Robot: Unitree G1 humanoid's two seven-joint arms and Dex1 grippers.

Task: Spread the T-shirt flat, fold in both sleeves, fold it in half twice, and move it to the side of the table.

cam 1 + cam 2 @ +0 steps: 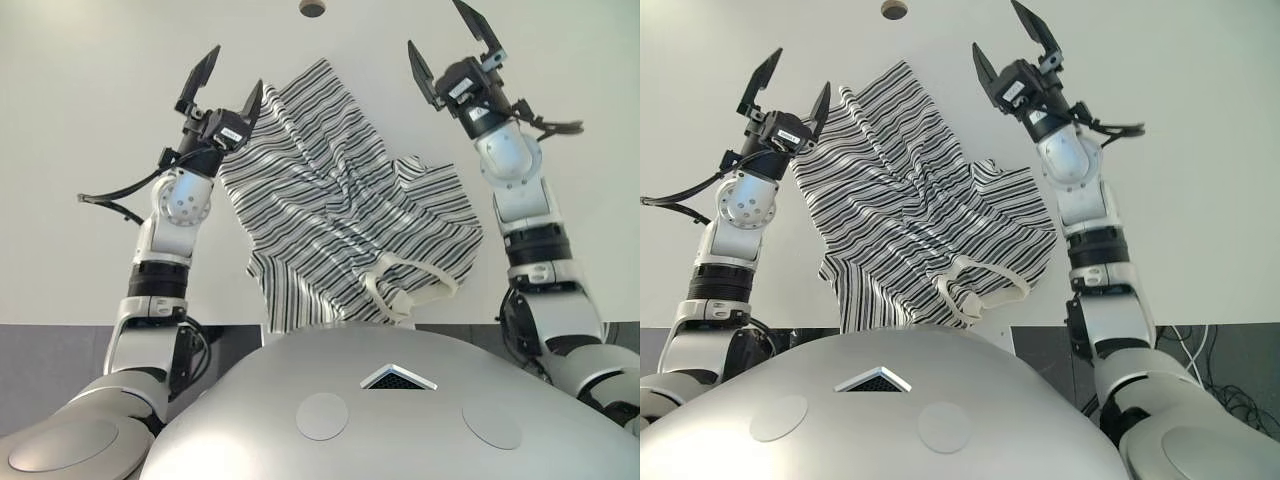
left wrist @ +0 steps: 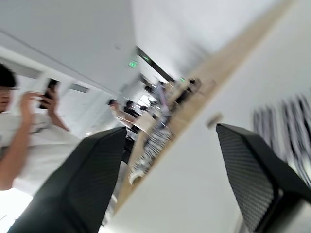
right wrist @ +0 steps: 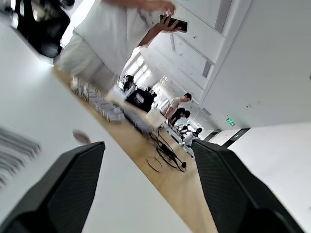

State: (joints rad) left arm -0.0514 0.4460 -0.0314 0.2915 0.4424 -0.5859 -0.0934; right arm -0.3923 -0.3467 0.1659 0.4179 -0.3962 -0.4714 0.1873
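A black-and-white striped T-shirt lies crumpled on the white table, its white collar toward the near edge and part of it hanging over that edge. My left gripper is raised open just left of the shirt's far left corner, with nothing between its fingers. My right gripper is raised open above the table beyond the shirt's right side, also empty. A strip of the striped cloth shows past the left gripper's fingertip in the left wrist view.
A small round hole sits in the table at the far edge, beyond the shirt. White tabletop stretches to the left and right of the shirt. Cables hang by the right arm below the table's near edge.
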